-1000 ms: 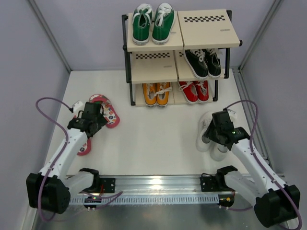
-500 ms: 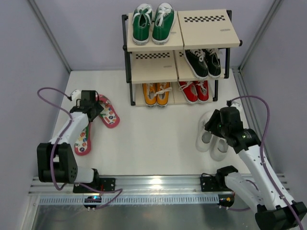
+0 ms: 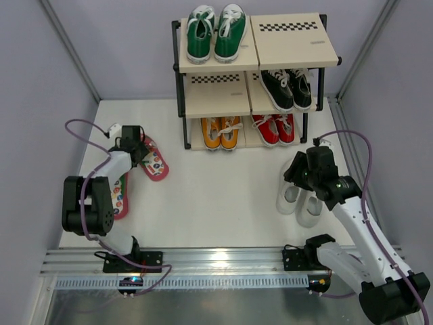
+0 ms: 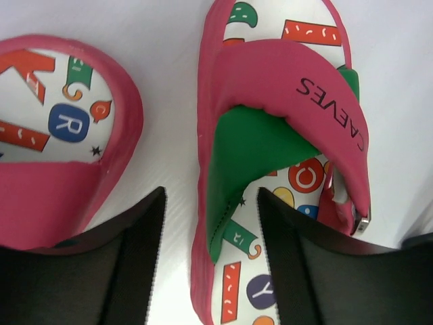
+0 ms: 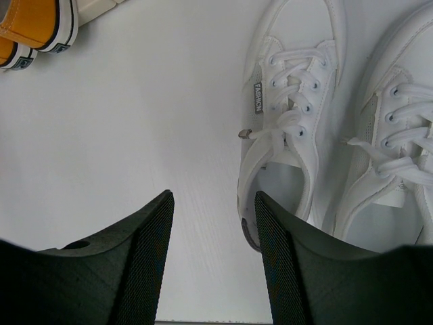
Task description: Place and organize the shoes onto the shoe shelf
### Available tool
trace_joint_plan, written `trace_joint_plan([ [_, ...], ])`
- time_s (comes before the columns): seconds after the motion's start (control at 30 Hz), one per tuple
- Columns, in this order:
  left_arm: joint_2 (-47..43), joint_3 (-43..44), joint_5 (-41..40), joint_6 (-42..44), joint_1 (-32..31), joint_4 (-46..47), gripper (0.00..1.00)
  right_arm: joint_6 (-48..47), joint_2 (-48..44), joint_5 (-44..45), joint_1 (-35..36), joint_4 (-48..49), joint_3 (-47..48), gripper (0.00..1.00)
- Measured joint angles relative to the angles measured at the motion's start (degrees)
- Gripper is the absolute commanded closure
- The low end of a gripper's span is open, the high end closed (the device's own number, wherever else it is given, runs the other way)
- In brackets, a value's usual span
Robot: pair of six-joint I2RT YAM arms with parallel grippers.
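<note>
Left gripper (image 4: 210, 203) of mine hangs spread over the pink flip-flops (image 4: 284, 101) on the desk (image 3: 216, 196). My right gripper (image 5: 213, 203), also unclenched, hovers by the white sneakers (image 5: 291, 122); orange sneakers (image 3: 222, 132) sit on the shoe shelf (image 3: 291, 40).

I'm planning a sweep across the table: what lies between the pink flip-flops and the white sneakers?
Nothing. In the top external view, the stretch of white table between the pink flip-flops and the white sneakers is bare.
</note>
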Motion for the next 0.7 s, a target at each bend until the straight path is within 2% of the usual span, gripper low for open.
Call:
trace_joint_plan([
  [0.07, 1.2, 0.4, 0.0, 0.4, 0.0, 1.1, 0.55, -0.2, 0.6, 0.0, 0.0, 0.2, 0.1, 0.44],
  [0.1, 1.7, 0.5, 0.0, 0.9, 0.0, 1.7, 0.65, -0.3, 1.0, 0.0, 0.0, 0.2, 0.3, 0.44],
  [0.17, 2.2, 0.5, 0.2, 1.5, 0.0, 2.6, 0.78, -0.5, 1.5, 0.0, 0.0, 0.3, 0.5, 0.44],
  [0.2, 2.3, 0.5, 0.4, 1.9, 0.0, 3.1, 0.93, -0.5, 1.6, 0.0, 0.0, 0.5, 0.7, 0.44],
  [0.23, 2.3, 0.5, 0.6, 2.2, 0.0, 3.4, 0.99, -0.6, 1.6, 0.0, 0.0, 0.7, 0.7, 0.44],
  [0.47, -0.9, -0.1, 7.4, 4.3, 0.3, 2.0, 1.00, -0.9, 1.6, -0.8, 0.0, 1.6, 0.7, 0.44],
  [0.6, -12.8, -7.0, 13.0, 3.9, -0.5, 0.6, 1.00, -1.6, 1.9, -3.2, 0.0, 3.1, 0.7, 0.44],
  [0.7, -22.3, -11.0, 12.8, 3.8, -5.1, -3.1, 1.00, -2.6, 2.0, -6.2, 0.0, 5.2, 0.7, 0.44],
])
